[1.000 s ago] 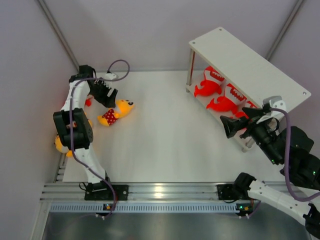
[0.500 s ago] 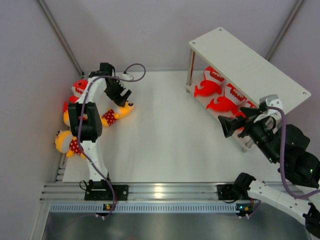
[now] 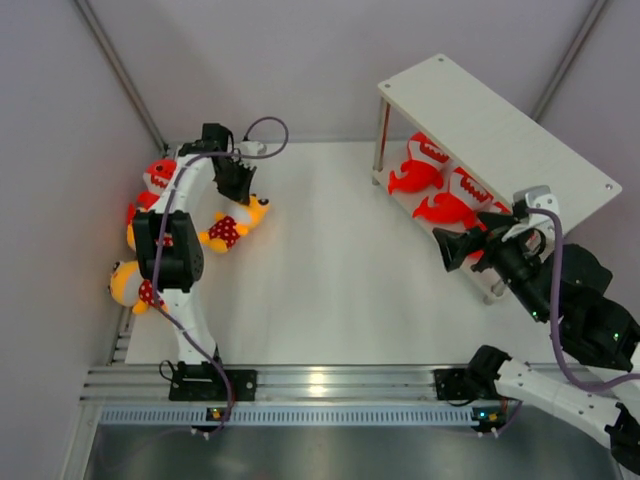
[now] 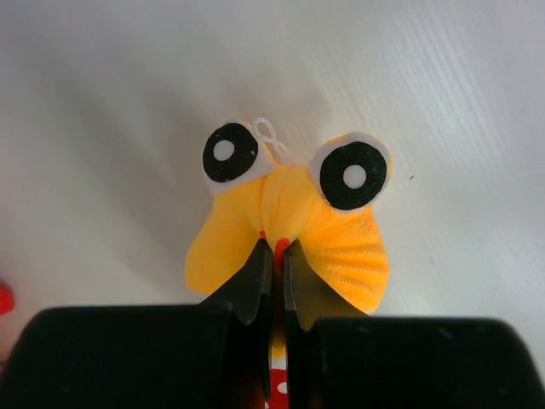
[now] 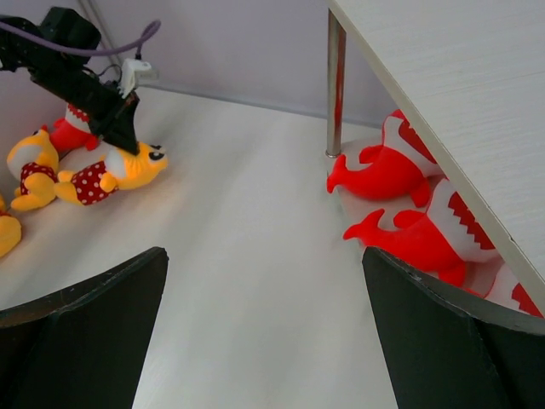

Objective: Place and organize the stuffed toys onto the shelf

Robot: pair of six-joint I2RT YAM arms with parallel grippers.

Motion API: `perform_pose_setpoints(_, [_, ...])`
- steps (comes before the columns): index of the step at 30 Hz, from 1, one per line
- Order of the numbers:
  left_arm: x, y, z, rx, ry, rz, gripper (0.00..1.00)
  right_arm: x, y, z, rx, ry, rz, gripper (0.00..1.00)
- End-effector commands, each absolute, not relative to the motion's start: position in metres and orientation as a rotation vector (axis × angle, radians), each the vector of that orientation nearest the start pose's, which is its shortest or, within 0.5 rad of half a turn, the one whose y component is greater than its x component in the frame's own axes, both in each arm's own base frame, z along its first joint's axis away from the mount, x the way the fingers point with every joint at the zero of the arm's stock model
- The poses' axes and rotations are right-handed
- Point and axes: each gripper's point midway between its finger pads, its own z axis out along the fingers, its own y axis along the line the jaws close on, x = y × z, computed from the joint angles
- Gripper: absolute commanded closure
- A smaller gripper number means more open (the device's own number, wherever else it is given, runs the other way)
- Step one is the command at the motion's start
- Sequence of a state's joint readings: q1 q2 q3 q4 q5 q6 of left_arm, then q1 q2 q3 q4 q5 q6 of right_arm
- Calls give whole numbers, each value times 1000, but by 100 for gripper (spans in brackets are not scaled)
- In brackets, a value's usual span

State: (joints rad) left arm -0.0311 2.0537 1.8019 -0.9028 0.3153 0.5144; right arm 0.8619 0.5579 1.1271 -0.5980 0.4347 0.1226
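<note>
At the bench's far left: yellow toy pinched

Left jaws pressed together on the head of the yellow toy (image 4: 289, 213), directly beneath them. Its body lies flat, trailing toward the near left. Shelf (image 3: 500, 120) stands well apart at far right, with open bench (image 3: 330, 270) between. Right jaws spread wide, holding nothing, beside the red sharks (image 3: 440, 190).

No readable text, label or number on the stuffed toys (image 3: 228, 228) or shelf (image 3: 500, 125).
</note>
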Motion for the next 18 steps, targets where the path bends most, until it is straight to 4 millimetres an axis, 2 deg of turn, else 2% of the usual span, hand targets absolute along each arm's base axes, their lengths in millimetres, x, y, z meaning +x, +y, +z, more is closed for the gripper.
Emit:
perform_pose_setpoints(1, [473,-72,234,491,2265,-229,100,197,128,407,-277,1555,432,1])
perform_pose_setpoints(2, [473,-75,258,420,2214,-209,100,199,132,412,-279,1545,436,0])
perform_pose_setpoints(3, [463,-79,298,301,2139,-207,100,202,139,421,-283,1516,457,1])
perform_pose_setpoints(6, [442,-103,349,188,2023,-198,100,215,182,427,-347,1505,557,1])
perform_pose_setpoints(7, [434,-118,355,194,2010,-218,100,221,213,427,-398,1500,631,1])
perform_pose_setpoints(9, [423,-121,364,116,2008,-227,100,224,246,431,-411,1493,772,1])
perform_pose_setpoints(10, [421,-123,366,106,2009,-236,100,229,278,431,-445,1474,872,1])
perform_pose_setpoints(12, [416,-120,372,79,2001,-231,100,231,310,435,-435,1482,1032,1])
perform_pose_setpoints(13, [414,-120,374,75,1998,-231,100,240,338,419,-465,1530,1081,2])
perform_pose_setpoints(14, [411,-120,378,73,1988,-241,100,244,348,433,-421,1538,1148,3])
perform_pose_setpoints(15, [410,-120,380,72,1983,-244,100,249,360,429,-416,1567,1176,4])
perform_pose_setpoints(16, [408,-121,383,72,1978,-252,100,261,382,404,-425,1643,1187,9])
perform_pose_setpoints(17, [406,-122,387,75,1969,-262,100,264,391,413,-395,1648,1238,10])
perform_pose_setpoints(18, [405,-122,391,69,1957,-263,100,267,399,407,-397,1666,1255,12])
